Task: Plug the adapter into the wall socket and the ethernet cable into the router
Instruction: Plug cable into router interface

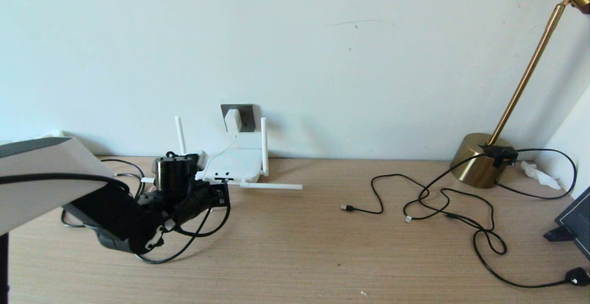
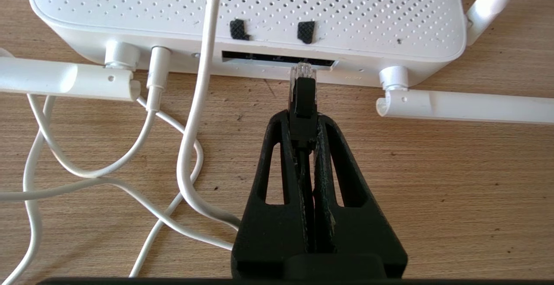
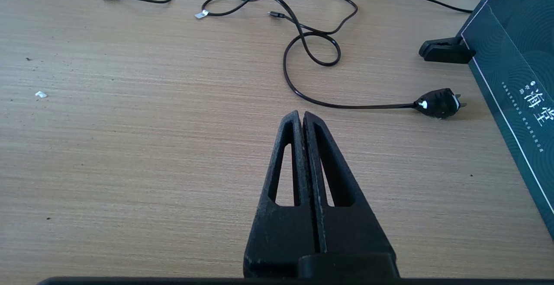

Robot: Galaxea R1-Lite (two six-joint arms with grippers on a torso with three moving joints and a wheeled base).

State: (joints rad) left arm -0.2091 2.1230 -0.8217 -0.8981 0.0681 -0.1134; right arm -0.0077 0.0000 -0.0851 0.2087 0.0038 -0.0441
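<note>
Black ethernet cable (image 2: pixel 303 99) plug clamped in left pincer (image 2: pixel 303 123), tip at router (image 2: pixel 246 17) port slot.

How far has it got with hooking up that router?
Done: the adapter sits in the wall socket. In hand: the left gripper pinches the ethernet cable, its clear tip at the router port slot, not visibly seated. Left: pushing it in. The right gripper rests shut, empty.

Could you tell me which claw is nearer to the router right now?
Left. The left claw holds the ethernet plug right at the router ports; the right claw idles far off over bare table.
</note>
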